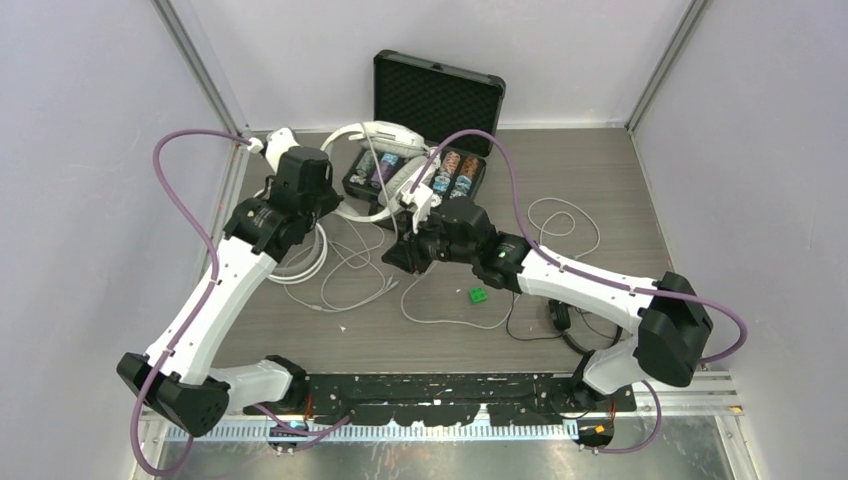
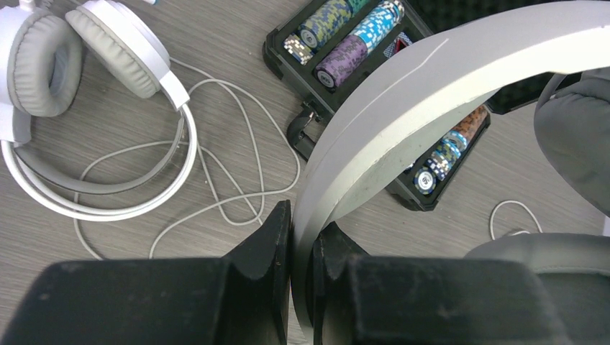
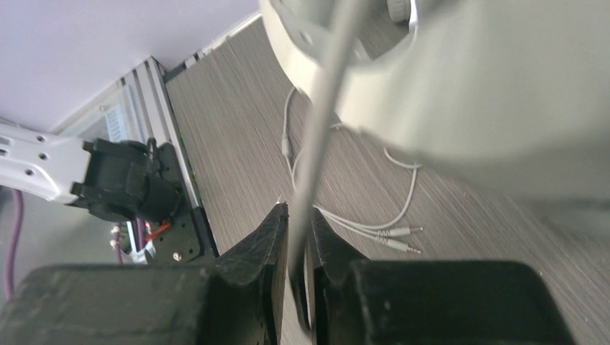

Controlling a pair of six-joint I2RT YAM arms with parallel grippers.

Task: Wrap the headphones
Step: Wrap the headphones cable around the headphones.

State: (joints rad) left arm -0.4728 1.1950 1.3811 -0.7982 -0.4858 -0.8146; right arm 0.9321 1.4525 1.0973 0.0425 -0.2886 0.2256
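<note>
My left gripper [image 2: 302,215] is shut on the headband of a white headphones pair [image 2: 417,86] and holds it above the table; in the top view this pair [image 1: 375,135] hangs over the chip case by that gripper [image 1: 328,200]. Its grey cable [image 3: 320,122] runs down between the fingers of my right gripper [image 3: 296,212], which is slightly open around it; from above that gripper [image 1: 397,253] is at mid-table. A second white pair [image 2: 72,79] [image 1: 305,262] lies flat on the table, partly under my left arm. A black pair [image 1: 560,318] lies beside the right arm.
An open black case [image 1: 435,95] with rolls of poker chips [image 2: 345,39] stands at the back. Loose white cable [image 1: 350,270] loops over the table, ending in two jack plugs [image 3: 403,238]. A small green block [image 1: 478,295] sits near the right arm.
</note>
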